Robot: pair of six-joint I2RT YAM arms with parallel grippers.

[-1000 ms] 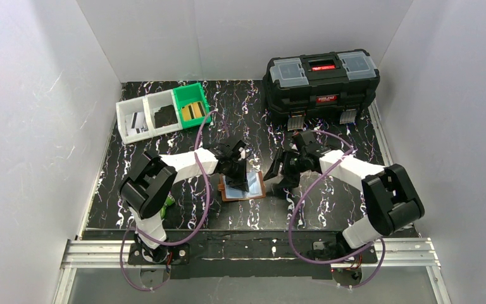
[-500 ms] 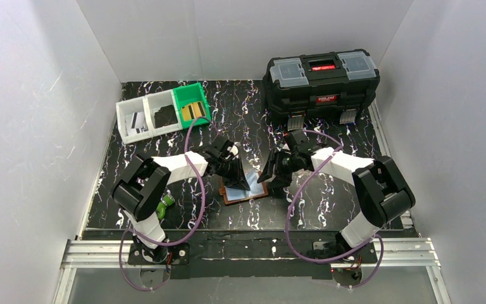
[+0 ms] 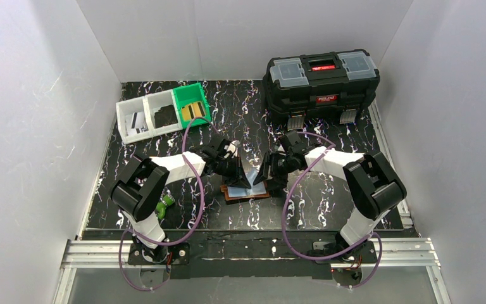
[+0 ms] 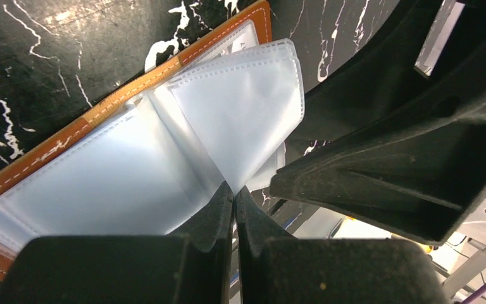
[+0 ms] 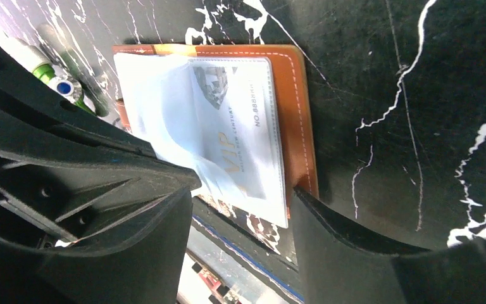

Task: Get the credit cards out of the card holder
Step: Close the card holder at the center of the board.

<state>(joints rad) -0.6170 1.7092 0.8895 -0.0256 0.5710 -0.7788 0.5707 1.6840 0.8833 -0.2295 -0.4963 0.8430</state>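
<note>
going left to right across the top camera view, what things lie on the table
white plastic two-compartment bin → green plastic bin → brown leather card holder → black plastic toolbox

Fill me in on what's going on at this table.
Two robot arms are working on a brown card holder that lies open on the table. The left gripper is shut on a clear sleeve and holds it up. The right gripper is open, with its jaws on either side of the sleeve edge, where a card printed VIP shows. That card is not yet out.
</note>
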